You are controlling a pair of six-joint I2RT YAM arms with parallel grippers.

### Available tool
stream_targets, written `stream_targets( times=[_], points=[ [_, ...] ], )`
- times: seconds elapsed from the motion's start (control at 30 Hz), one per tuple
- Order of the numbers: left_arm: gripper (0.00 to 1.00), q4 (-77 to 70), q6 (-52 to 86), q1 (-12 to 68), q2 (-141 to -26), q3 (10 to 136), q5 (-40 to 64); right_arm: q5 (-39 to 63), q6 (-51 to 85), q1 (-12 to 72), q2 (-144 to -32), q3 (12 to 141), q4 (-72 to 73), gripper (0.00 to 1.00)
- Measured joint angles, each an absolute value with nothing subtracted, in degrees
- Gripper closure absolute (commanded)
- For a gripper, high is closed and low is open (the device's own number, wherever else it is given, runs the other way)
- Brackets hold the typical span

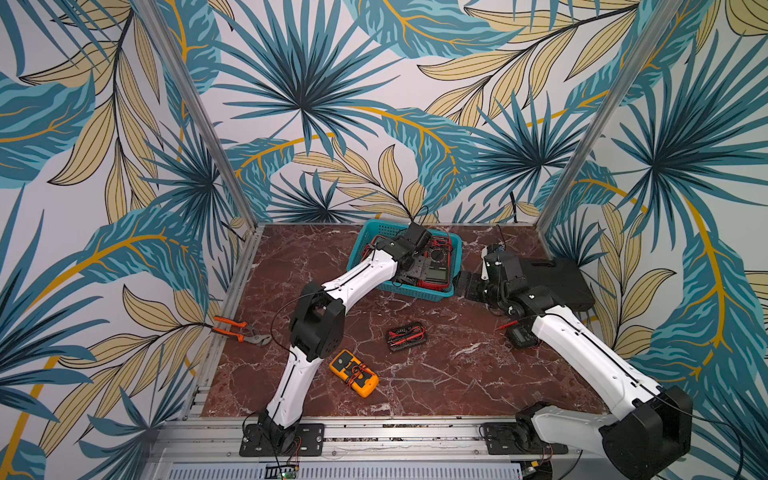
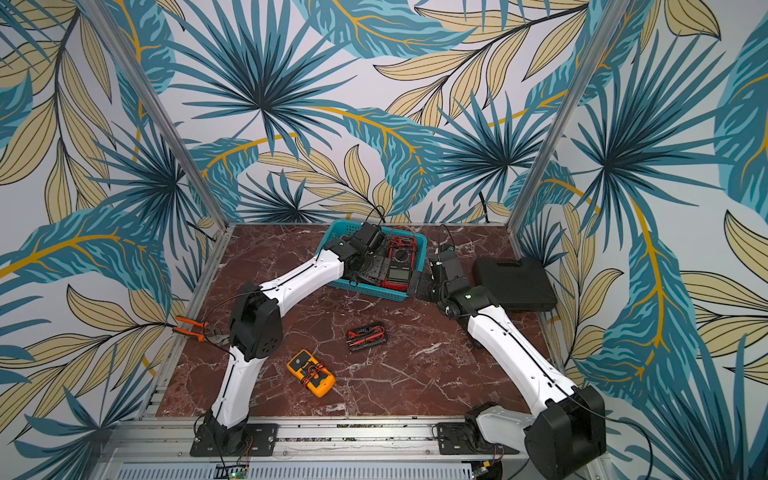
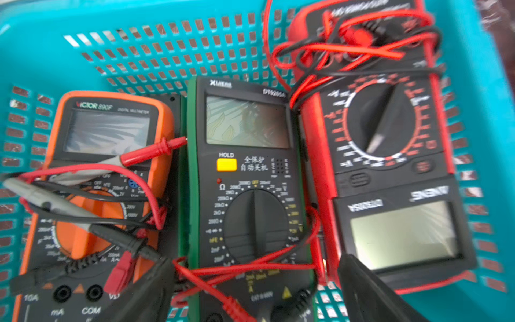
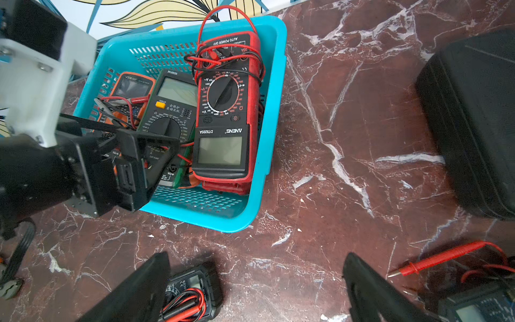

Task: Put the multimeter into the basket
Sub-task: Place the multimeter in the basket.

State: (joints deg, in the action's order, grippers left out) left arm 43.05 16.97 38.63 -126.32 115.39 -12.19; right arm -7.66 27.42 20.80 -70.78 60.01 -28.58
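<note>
Evidently left gripper (image 3: 256, 259), jaws apart, straddles the green multimeter (image 3: 248, 172) in the basket (image 3: 172, 50), probably to release it; right gripper (image 4: 256, 256) gapes empty nearby

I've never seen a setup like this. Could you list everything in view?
basket: one, teal, far middle of table
orange multimeter: one, in basket
green-edged multimeter: one, black face, in basket, middle
red multimeter: one, in basket
yellow multimeter: one, on table, near front
small black multimeter: one, table centre
dark multimeter: one, by right arm
case: one, black, right side
pliers: one, orange handles, left edge
table: one, red-brown marble
left gripper: black, open, over basket
right gripper: black, open, beside basket
</note>
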Motion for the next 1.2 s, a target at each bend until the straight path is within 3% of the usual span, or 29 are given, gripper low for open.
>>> stream_targets(
  times=[0.23, 0.47, 0.8, 0.87, 1.03, 1.2],
  points=[
    [0.15, 41.85, 17.43, 38.39, -125.45, 113.16, -12.19, -7.68, 27.42, 20.8, -70.78, 60.01, -28.62, 0.01],
    [0.33, 40.47, 18.5, 36.8, -125.38, 109.95, -10.37, -7.66, 27.42, 20.8, -70.78, 60.01, -28.62, 0.01],
    [0.37, 39.64, 18.94, 36.32, -125.23, 109.95, -8.54, -7.66, 27.42, 20.8, -70.85, 60.16, -28.82, 0.01],
    [0.34, 39.66, 18.94, 36.32, -125.23, 109.95, -8.73, -7.66, 27.42, 20.8, -71.0, 60.42, -28.99, 0.01],
    [0.09, 40.53, 19.29, 36.34, -124.22, 109.21, -10.5, -7.35, 27.4, 20.8, -71.33, 60.86, -29.04, 0.0],
    [0.01, 40.97, 19.16, 36.34, -117.45, 103.28, -11.14, -6.83, 27.38, 20.8, -71.37, 60.93, -29.04, 0.01]
  ],
)
